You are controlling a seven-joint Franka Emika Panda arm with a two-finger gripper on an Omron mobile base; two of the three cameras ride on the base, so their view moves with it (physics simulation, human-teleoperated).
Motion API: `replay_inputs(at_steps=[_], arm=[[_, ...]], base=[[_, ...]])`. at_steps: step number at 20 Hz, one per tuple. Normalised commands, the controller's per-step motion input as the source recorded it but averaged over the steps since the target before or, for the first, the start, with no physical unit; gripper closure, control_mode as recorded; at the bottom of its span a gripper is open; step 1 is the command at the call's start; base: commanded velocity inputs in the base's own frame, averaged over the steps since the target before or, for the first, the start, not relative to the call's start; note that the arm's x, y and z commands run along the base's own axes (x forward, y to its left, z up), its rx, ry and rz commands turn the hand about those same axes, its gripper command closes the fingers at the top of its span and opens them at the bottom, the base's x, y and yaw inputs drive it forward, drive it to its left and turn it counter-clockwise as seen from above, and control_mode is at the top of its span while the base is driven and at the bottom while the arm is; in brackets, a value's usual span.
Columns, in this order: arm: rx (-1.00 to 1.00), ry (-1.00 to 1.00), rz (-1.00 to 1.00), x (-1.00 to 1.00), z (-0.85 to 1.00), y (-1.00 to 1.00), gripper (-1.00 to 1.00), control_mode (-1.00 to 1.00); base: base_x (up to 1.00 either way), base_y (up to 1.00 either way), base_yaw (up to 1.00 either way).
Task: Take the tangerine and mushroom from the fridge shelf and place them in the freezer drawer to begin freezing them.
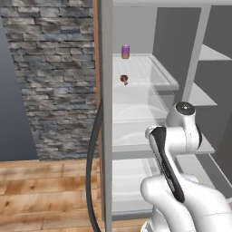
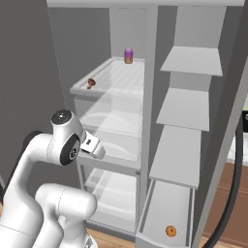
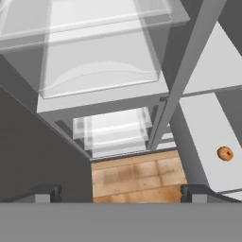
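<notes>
Now our claw [image 3: 120, 193] hangs wide open and empty, the tangerine [image 2: 170, 231] lies in the drawer [image 2: 167, 206], and the mushroom [image 2: 91, 83], probably soft and light, on the shelf [image 2: 114, 77] wants a gentle cap-side pinch.

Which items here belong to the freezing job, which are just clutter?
Job:
- small round orange tangerine, lying in the freezer drawer
- light-grey pull-out freezer drawer
- dark reddish-brown mushroom, on the upper shelf

Clutter:
- purple can with yellow base

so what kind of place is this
Most likely a kitchen, seen into an open fridge-freezer: translucent shelves holding a purple can and a mushroom, a freezer drawer with a tangerine, plus wood flooring.
</notes>
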Motion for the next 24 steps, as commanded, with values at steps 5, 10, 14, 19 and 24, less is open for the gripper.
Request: replay_inputs(at_steps=[5, 10, 14, 19, 24], arm=[[0.0, -0.02, 0.0, 0.0, 0.18, 0.02, -1.0, -1.0], [-0.02, -0.08, 0.01, 0.0, 0.93, 0.11, -1.0, -1.0], [-0.05, -0.09, 0.01, 0.05, 1.0, 0.1, -1.0, -1.0], [-0.04, -0.09, 0.08, 0.06, 0.99, 0.08, -1.0, -1.0], [-0.04, 0.01, 0.17, 0.5, 0.81, 0.35, -1.0, -1.0]], base=[[0.0, 0.0, 0.0], [0.0, 0.0, 0.0], [0.0, 0.0, 0.0], [0.0, 0.0, 0.0], [0.0, 0.0, 0.0]])
